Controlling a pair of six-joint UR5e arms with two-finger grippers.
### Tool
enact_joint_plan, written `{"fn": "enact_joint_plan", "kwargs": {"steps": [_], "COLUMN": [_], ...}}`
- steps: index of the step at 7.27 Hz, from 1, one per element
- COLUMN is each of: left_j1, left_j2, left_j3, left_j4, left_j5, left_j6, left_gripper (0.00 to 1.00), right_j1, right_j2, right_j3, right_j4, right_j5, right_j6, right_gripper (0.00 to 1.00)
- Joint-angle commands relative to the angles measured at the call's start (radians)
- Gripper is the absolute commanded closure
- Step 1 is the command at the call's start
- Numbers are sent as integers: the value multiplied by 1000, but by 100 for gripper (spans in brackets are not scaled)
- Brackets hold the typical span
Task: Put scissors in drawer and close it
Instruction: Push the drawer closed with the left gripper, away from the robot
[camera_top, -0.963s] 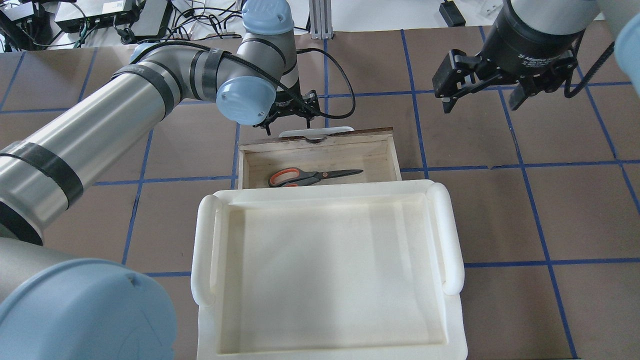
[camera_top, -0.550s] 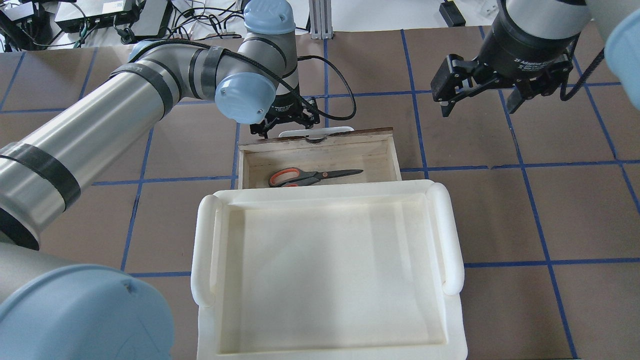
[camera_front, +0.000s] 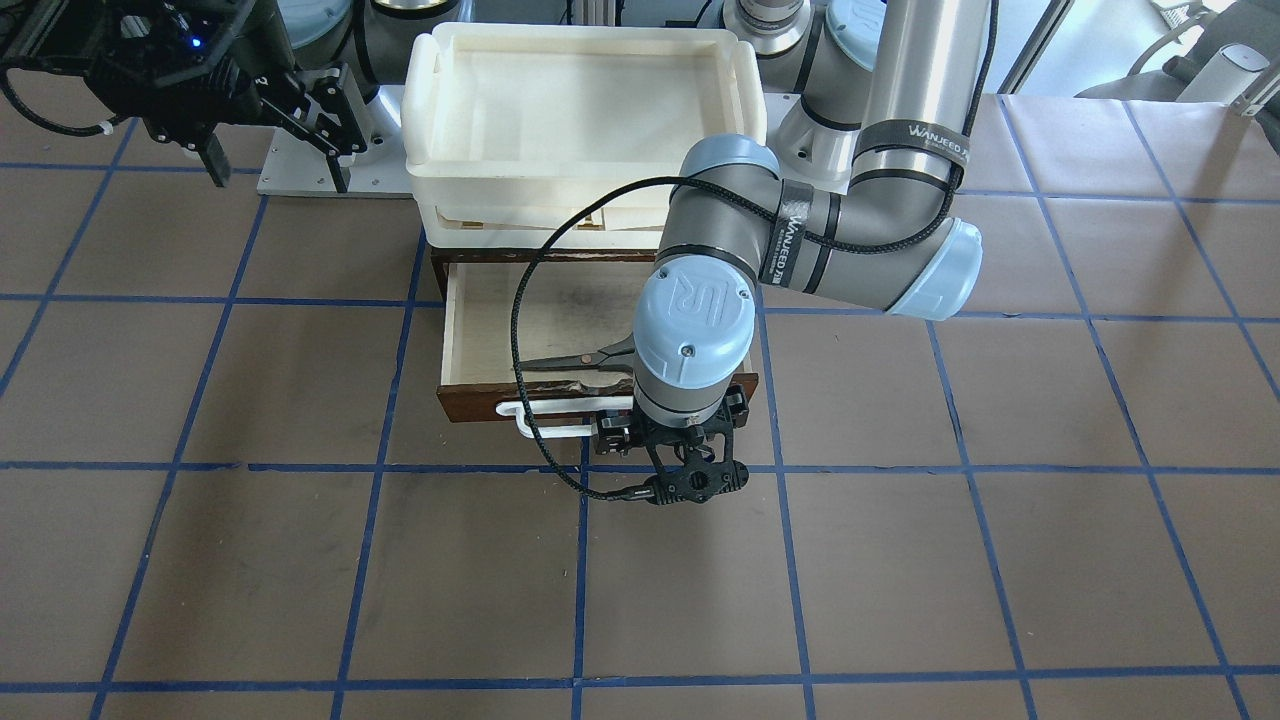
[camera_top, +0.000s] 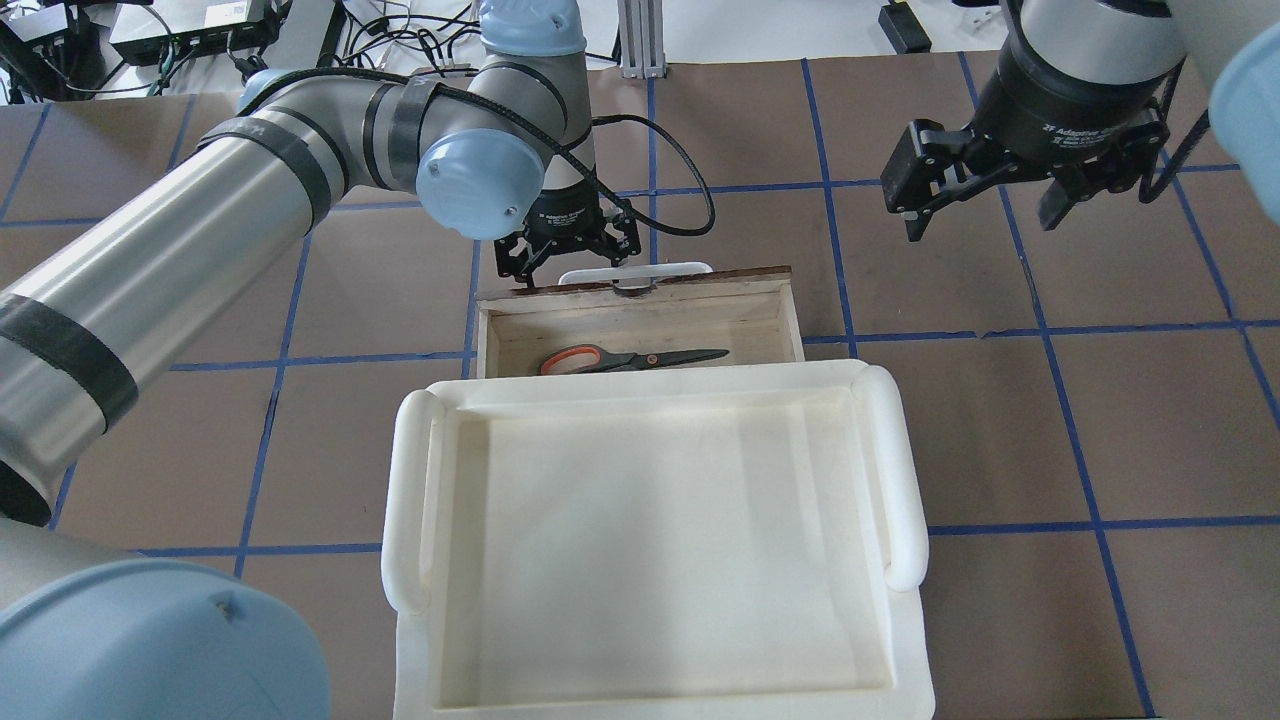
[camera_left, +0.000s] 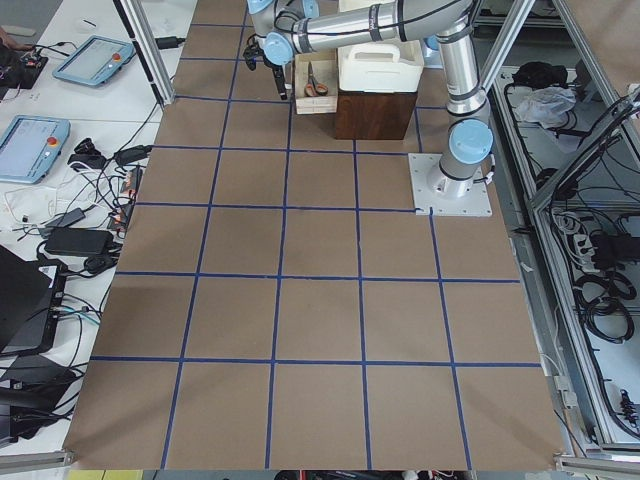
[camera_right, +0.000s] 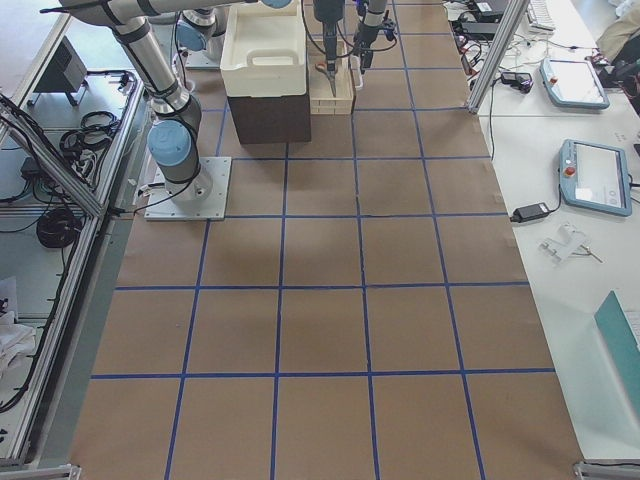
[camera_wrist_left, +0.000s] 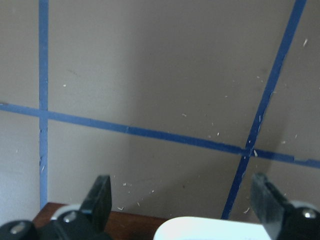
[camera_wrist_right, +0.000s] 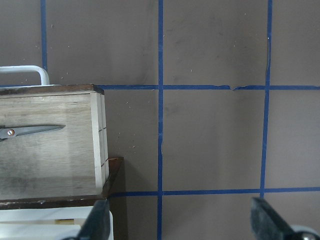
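Observation:
The scissors (camera_top: 630, 358) lie flat in the open drawer (camera_top: 700, 318), orange-lined handles on the left and blades pointing right. They also show in the front view (camera_front: 575, 360). The drawer's white bar handle (camera_top: 640, 270) faces away from the robot. My left gripper (camera_top: 570, 262) is open and points down at the drawer's front, straddling the left part of the handle (camera_wrist_left: 215, 230); its fingers (camera_wrist_left: 100, 200) are wide apart and hold nothing. My right gripper (camera_top: 985, 205) is open and empty, hovering above the table to the right of the drawer (camera_wrist_right: 50, 150).
Stacked cream-white trays (camera_top: 905, 480) sit on the cabinet above the drawer and hide its rear part. They also show in the front view (camera_front: 420, 90). Brown table with blue tape lines lies around. Cables and electronics (camera_top: 190, 30) lie beyond the far edge.
My left gripper has moved in at the drawer's front. The drawer has slid a little way in, so the tray edge now covers part of the scissors. The right gripper shifted slightly.

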Motion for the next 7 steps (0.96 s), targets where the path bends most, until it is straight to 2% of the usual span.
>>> {"fn": "enact_joint_plan", "kwargs": {"steps": [1, 7], "left_j1": [0, -5], "left_j2": [12, 51], "left_j3": [0, -3], "left_j4": [-68, -223], "left_j5": [-3, -3], "left_j6": [-1, -1], "left_gripper": [0, 0], "right_j1": [0, 3], "right_j2": [2, -2], "right_j3": [1, 1], "right_j4": [4, 4], "right_j5": [4, 13], "right_j6": [2, 8], "right_gripper": [0, 0]}}
